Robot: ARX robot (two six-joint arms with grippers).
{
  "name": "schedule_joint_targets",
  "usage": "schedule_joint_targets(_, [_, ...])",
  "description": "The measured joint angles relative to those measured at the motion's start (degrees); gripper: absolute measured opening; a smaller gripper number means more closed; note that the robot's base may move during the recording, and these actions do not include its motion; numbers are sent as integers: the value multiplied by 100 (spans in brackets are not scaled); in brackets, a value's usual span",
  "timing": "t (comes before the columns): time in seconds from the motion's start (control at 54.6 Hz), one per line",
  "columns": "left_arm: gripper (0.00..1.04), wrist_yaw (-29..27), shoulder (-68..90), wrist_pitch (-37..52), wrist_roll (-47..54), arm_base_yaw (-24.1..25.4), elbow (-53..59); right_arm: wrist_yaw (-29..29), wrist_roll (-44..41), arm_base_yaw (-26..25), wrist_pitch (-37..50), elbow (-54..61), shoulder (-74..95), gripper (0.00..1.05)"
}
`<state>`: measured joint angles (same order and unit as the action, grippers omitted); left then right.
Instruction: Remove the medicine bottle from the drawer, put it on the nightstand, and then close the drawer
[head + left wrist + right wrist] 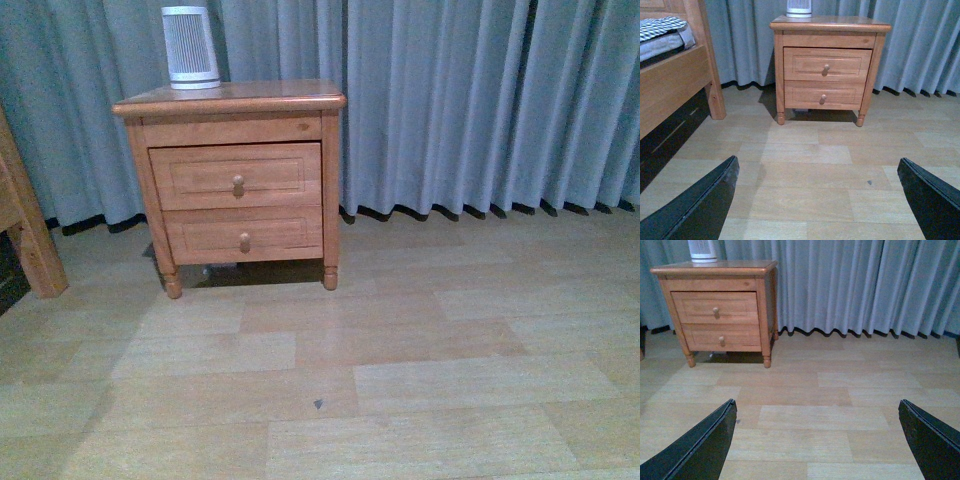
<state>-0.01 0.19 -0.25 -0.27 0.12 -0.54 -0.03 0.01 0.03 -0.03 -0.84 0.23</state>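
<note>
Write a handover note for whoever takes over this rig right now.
Jaws open, empty on left gripper and right gripper, well back from the nightstand.
Taller upper drawer shut; medicine bottle not in view; slatted white appliance on top.
Done: nothing.
To do: open the drawer by its knob, take out the bottle, set it on top, shut the drawer.

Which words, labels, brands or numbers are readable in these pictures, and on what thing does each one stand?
None can be read. The white slatted appliance on the nightstand shows no legible label; the curtain and floor are plain.
</note>
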Motion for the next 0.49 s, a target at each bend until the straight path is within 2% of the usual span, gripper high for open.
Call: schedule_joint_targets(0.494, [98,0,0,0,0,0,0,0,0,0,0,0,0,98])
